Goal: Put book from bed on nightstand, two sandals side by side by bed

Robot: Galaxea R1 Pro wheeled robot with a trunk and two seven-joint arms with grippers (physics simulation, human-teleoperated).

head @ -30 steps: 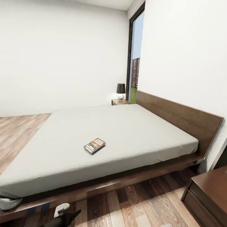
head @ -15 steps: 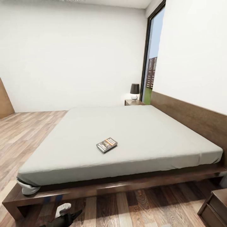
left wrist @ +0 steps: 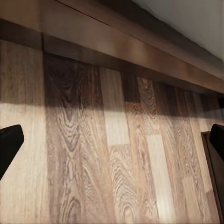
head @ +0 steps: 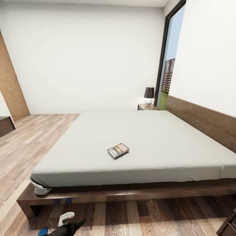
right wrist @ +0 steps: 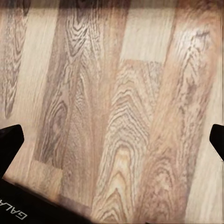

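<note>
From the head we see the bed (head: 141,147) ahead, its grey mattress bare but for the book (head: 118,150), which lies flat near the front edge, well apart from the nightstand (head: 146,107) with its lamp (head: 149,95) in the far corner by the window (head: 168,65). A trace of blue (head: 42,232) shows on the floor (head: 29,141) at the bottom edge, perhaps a sandal; we cannot tell. In the left wrist view our left claw (left wrist: 112,140) is spread wide and empty over floorboards beside the bed frame. In the right wrist view our right claw (right wrist: 112,137) is likewise wide and empty over bare boards. We judge ourselves in the approach to the book; next we must close in, reach over the mattress and pinch it.
</note>
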